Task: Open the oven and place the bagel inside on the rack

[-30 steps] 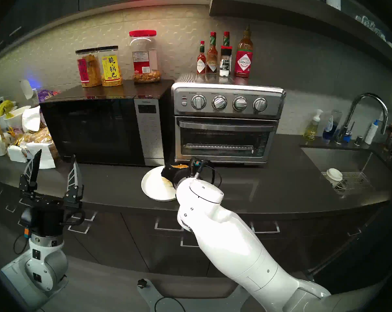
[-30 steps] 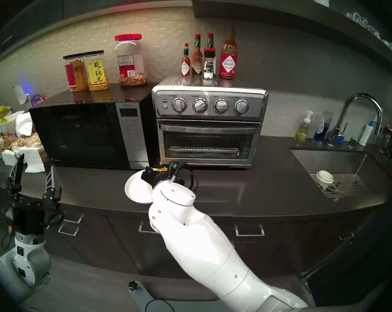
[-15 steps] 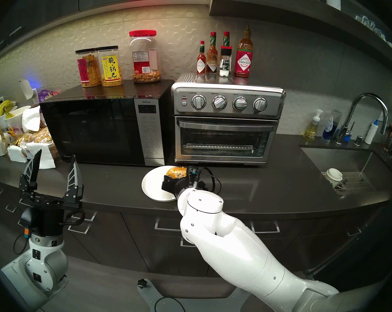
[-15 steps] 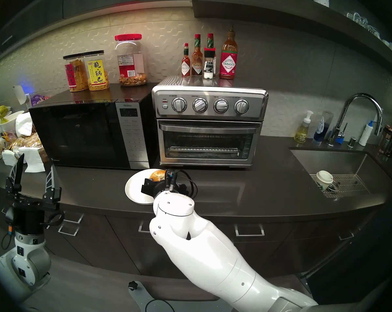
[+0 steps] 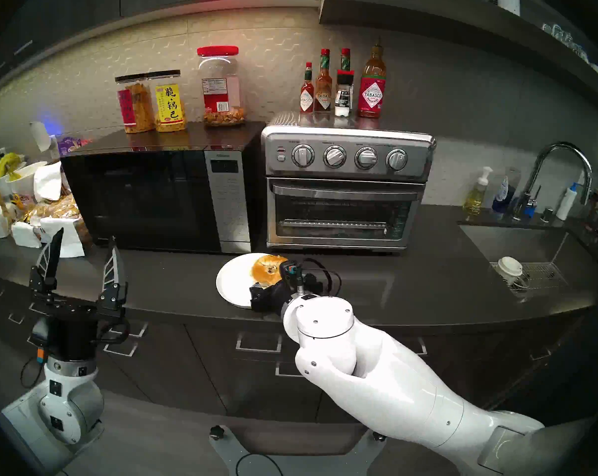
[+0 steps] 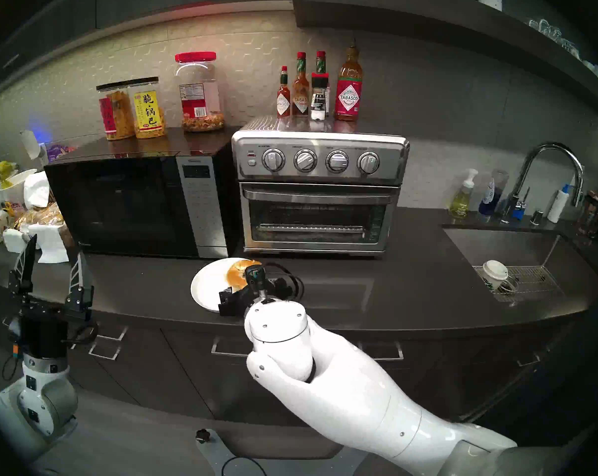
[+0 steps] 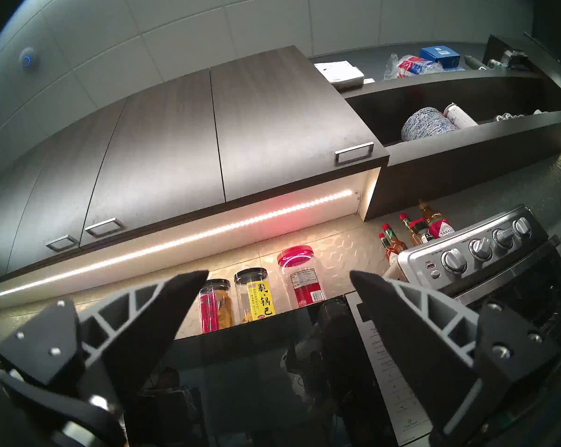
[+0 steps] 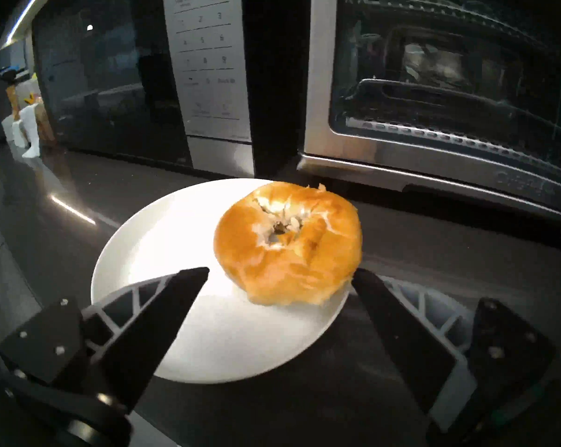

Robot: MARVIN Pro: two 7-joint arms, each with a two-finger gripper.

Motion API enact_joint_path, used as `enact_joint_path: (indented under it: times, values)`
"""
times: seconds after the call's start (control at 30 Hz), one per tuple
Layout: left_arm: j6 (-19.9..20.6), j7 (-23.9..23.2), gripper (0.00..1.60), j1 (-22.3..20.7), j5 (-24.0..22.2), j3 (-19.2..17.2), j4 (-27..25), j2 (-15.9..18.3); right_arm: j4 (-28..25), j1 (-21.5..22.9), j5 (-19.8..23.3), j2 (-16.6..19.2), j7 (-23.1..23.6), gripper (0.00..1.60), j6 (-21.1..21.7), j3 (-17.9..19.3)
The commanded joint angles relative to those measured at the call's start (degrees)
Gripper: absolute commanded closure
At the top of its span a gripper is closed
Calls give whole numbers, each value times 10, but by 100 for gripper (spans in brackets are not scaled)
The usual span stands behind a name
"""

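Now the bagel [image 8: 287,243], a glossy golden-brown ring, lies on the round white plate's [image 8: 150,243] far right edge, before the shut stainless oven [image 5: 345,186]. Right gripper [image 8: 280,275] has drawn back, uncovering it; jaws wide, empty, touching nothing. Left gripper [image 5: 84,255] spread, empty.

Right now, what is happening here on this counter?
A two-armed robot is working toward putting the bagel into the oven. The oven door is closed. The bagel lies on a white plate in front of it. The right claw is open just short of the bagel, not gripping it. The left claw is open, raised off to the side, empty.
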Motion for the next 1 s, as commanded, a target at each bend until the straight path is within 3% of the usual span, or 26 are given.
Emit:
enact_joint_path:
  times: [0.0, 0.4, 0.6, 0.97]
  values:
    - [0, 0, 0, -1, 0, -3, -5, 0, -28, 53, -19, 36, 42, 0, 33, -13]
    - [0, 0, 0, -1, 0, -3, -5, 0, -40, 103, -51, 65, 98, 0, 82, -37]
    - [0, 0, 0, -1, 0, -4, -5, 0, -51, 96, -40, 77, 104, 0, 99, -23]
    - [0, 0, 0, 0, 0, -4, -5, 0, -89, 86, -26, 135, 146, 0, 128, -17]
